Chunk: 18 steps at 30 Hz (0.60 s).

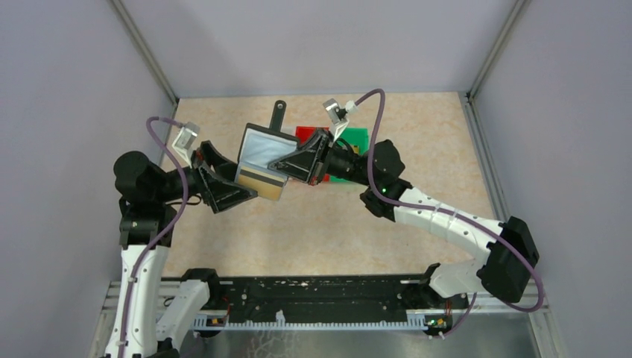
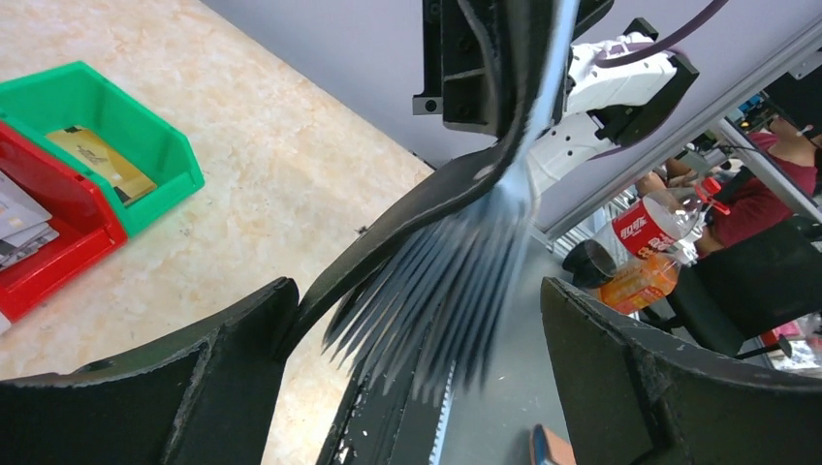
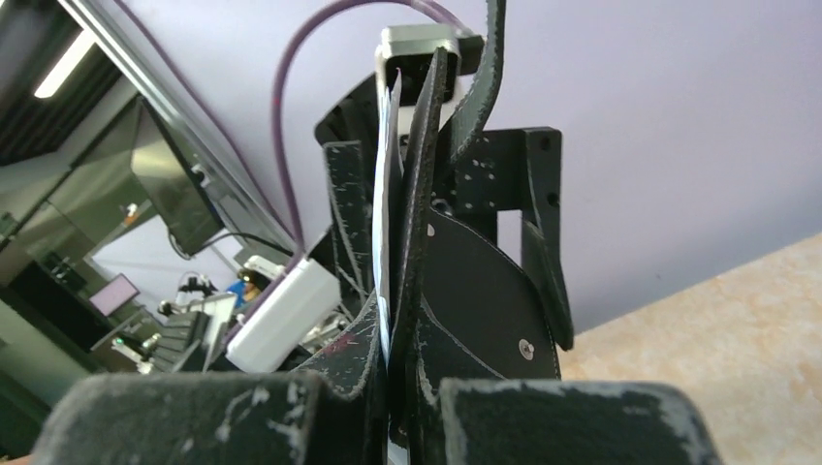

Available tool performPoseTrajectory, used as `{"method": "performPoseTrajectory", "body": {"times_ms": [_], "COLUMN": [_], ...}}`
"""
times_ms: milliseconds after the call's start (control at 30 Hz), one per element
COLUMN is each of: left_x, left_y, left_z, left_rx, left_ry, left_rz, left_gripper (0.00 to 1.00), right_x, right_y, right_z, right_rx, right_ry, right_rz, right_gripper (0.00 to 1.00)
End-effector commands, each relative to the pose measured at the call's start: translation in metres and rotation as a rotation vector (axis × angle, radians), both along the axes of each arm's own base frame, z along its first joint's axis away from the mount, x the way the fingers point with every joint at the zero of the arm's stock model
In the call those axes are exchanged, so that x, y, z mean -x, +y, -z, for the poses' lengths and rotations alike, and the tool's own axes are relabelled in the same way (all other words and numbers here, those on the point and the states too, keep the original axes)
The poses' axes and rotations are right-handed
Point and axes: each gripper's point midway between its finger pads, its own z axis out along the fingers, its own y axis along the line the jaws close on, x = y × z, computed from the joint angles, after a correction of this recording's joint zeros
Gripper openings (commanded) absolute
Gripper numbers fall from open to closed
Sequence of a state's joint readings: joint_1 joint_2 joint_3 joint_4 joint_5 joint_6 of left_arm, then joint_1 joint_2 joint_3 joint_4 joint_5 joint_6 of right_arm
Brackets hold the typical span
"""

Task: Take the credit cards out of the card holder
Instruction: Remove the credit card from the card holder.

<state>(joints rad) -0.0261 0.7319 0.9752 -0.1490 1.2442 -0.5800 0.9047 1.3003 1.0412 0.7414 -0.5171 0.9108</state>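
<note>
The black card holder (image 1: 262, 149) hangs open in the air between my two grippers, its strap tab (image 1: 278, 112) pointing to the far side. Its silvery pockets face up and a gold card (image 1: 261, 182) shows at its near end. My right gripper (image 1: 296, 165) is shut on the holder's right edge; the right wrist view shows it (image 3: 412, 417) clamping the black leather (image 3: 485, 310). My left gripper (image 1: 242, 183) is open at the holder's near left corner. In the left wrist view it (image 2: 417, 387) straddles the blurred fanned pockets (image 2: 456, 281), and the black cover seems to touch the left finger (image 2: 213, 378).
A red bin (image 1: 305, 133) and a green bin (image 1: 358, 139) stand on the table behind the right gripper. In the left wrist view the green bin (image 2: 155, 131) holds a gold card (image 2: 102, 160) and the red bin (image 2: 78, 213) holds light-coloured cards (image 2: 19, 218).
</note>
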Motion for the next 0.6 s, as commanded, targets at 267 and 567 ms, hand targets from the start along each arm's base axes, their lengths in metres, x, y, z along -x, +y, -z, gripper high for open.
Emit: {"method": "performPoseTrajectory", "body": {"times_ms": [267, 567], "left_x": [0.009, 0.031], "left_y": [-0.003, -0.003], "left_z": [-0.020, -0.030], "left_rx": [0.091, 0.183], "left_ry": [0.032, 0.023], "left_rz": [0.027, 0.043], "left_gripper": [0.99, 0.99], "right_x": [0.016, 0.014], "right_y": [-0.029, -0.022], "right_z": [-0.084, -0.081], "right_rx": [-0.296, -0.330], "right_ry": [-0.006, 0.024], "right_rz": [-0.033, 0.034], "right_gripper": [0.00, 0.00]}}
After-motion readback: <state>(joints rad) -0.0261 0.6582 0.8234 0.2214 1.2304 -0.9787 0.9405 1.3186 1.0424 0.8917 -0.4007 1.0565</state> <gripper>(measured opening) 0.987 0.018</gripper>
